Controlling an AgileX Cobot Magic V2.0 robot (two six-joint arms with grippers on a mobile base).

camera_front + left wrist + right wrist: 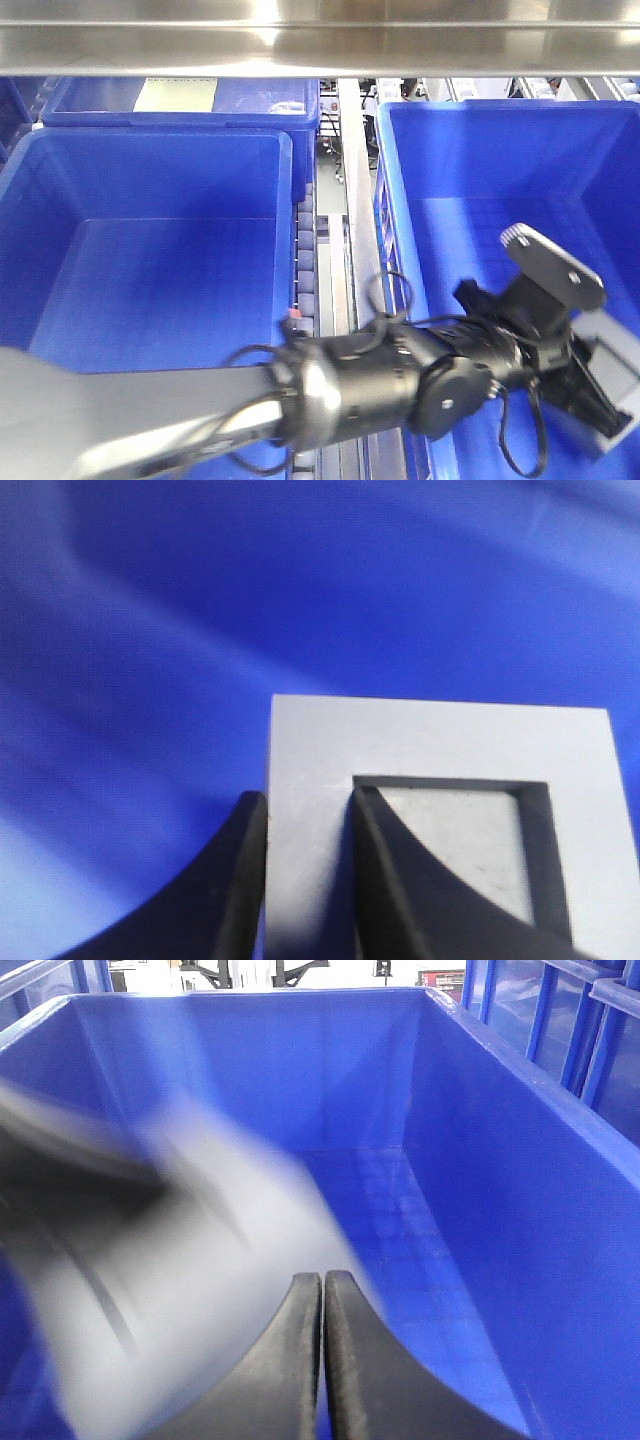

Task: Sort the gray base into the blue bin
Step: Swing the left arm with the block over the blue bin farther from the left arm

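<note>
Nearest the left wrist camera, the left gripper (pixel 305 880) has its jaws clamped on one wall of the gray base (pixel 440 780), one finger outside the frame and one inside the recessed window, so the block sits at about 2 o'clock from the jaws, its open face toward the lens. In the front view the left arm reaches across to about 4 o'clock, holding the gray base low inside the blue bin (pixel 420 160) on the right; I cannot tell whether it touches the floor. The right gripper (pixel 322 1360) has its jaws pressed together, empty, over a blue crate floor. Farther back lies another blue crate (pixel 60 160) and a roller track (pixel 305 260).
</note>
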